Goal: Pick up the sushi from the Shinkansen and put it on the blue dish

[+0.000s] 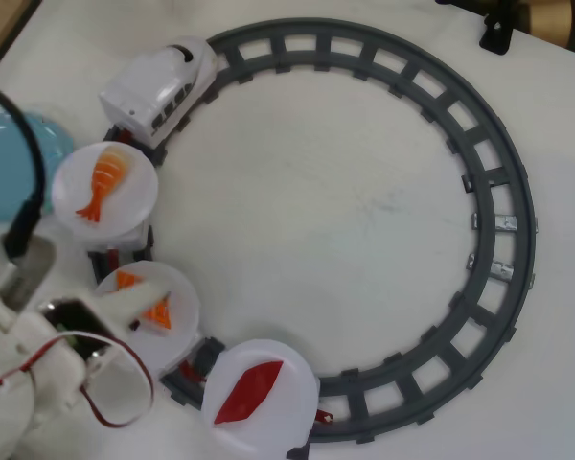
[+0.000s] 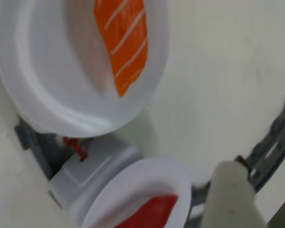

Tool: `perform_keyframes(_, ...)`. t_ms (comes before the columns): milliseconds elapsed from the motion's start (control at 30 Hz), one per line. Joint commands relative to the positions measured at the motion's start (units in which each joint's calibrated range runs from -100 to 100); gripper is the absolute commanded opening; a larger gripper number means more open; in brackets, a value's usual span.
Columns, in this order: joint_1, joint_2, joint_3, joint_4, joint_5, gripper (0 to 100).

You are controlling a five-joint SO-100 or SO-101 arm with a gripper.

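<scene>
The dark-red sushi point(image 1: 249, 392) lies flat on the last white plate point(image 1: 287, 422) behind the white Shinkansen point(image 1: 161, 84), at the bottom of the overhead view. It also shows at the bottom edge of the wrist view point(image 2: 152, 213). The blue dish point(image 1: 5, 163) sits at the far left, partly under a black cable. My gripper point(image 1: 144, 305) hovers over the middle plate, which carries the orange striped salmon point(image 2: 123, 42). It holds nothing and looks open. One white finger point(image 2: 232, 194) shows in the wrist view, beside the tuna plate point(image 2: 133, 190).
An orange shrimp point(image 1: 103, 180) lies on the first plate behind the train. The grey ring track point(image 1: 503, 192) circles the white table. A black clamp point(image 1: 498, 34) stands at the top right. The arm's body and red-white wires point(image 1: 96, 402) fill the lower left.
</scene>
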Motion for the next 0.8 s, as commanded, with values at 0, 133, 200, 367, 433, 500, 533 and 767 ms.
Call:
perform_keyframes(0, -3.33, -1.28, -0.65, -1.05, -0.47, 19)
perform_keyframes(133, -3.59, -1.94, 2.15, -1.05, -0.31, 19)
perform_keyframes(200, -3.51, -1.45, 2.87, -1.14, -0.21, 19)
perform_keyframes(367, -3.07, -1.69, 3.05, -1.14, -0.16, 19)
perform_keyframes(433, -3.51, -1.94, 3.05, -1.14, -0.16, 19)
perform_keyframes(500, -3.51, -1.94, 3.05, -1.14, -0.16, 19)
perform_keyframes(533, -3.59, -1.45, 3.05, -1.14, -0.16, 19)
perform_keyframes(767, -3.59, -1.2, 3.23, -3.09, -0.16, 19)
